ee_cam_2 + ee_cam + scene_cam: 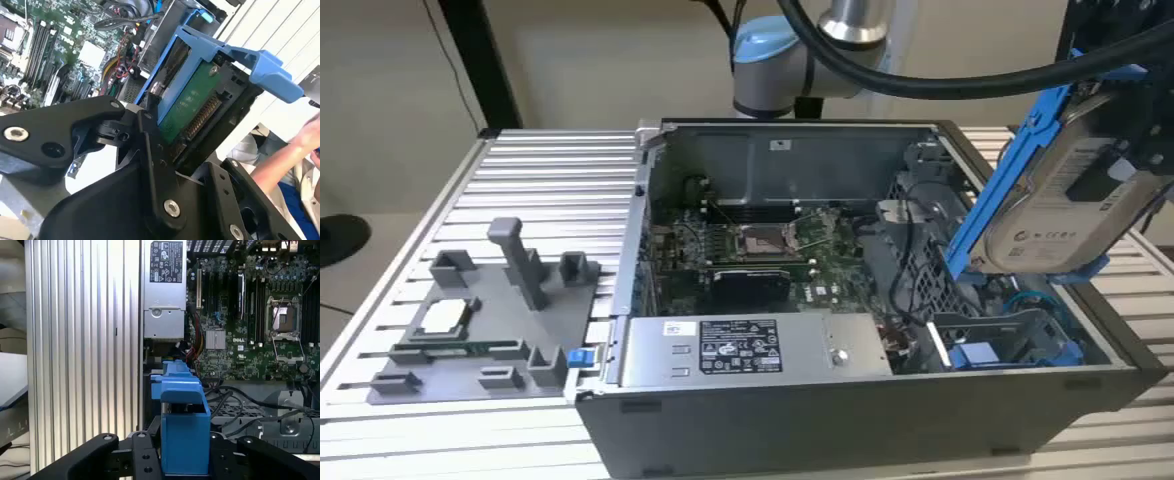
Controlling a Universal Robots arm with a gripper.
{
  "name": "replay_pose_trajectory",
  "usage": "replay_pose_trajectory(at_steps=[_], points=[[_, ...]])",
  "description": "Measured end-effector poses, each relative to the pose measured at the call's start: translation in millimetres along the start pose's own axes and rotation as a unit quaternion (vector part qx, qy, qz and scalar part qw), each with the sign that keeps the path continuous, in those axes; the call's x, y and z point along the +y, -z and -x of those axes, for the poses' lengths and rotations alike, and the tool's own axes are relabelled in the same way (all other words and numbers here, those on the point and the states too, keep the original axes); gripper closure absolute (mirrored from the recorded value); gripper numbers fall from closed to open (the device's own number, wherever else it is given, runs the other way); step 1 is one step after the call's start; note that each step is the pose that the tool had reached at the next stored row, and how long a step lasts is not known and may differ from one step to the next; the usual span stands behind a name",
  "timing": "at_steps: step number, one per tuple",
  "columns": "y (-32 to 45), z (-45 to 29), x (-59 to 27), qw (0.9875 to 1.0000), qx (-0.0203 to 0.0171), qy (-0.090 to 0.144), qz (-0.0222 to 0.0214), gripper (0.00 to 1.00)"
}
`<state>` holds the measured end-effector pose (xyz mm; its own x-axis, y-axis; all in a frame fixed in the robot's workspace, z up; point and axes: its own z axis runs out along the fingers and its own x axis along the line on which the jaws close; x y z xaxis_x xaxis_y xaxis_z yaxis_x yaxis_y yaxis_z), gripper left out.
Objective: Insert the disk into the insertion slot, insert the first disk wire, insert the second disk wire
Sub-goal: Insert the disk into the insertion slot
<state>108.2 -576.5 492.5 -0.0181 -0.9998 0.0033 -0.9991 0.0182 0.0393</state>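
Note:
The disk [1067, 215], silver-grey with a white label in a bright blue carrier, hangs tilted above the open computer case at the exterior view's right. My gripper [1105, 182] is shut on it. In the second wrist view the disk's green circuit board [192, 107] faces the camera, and a black finger [150, 145] presses its edge. In the first wrist view the blue carrier [183, 425] sits between the two fingers. The insertion slot [1014, 335], with blue rails inside the dark perforated cage, lies below the disk. Black cables [240, 400] run by the cage; which are the disk wires I cannot tell.
A grey labelled power-supply box [740, 350] sits at the case front, with the green motherboard [761, 255] behind it. A grey fixture plate [480, 320] with small parts lies on the ribbed metal table [534, 190]. A person's hand [300, 145] is beyond the disk.

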Motion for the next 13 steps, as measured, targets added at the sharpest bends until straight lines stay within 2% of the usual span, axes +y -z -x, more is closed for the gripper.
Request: replay_pose_trajectory(at_steps=[13], points=[[-3.0,0.0,-0.9,1.0000,0.0000,0.000,-0.0001,1.00]])
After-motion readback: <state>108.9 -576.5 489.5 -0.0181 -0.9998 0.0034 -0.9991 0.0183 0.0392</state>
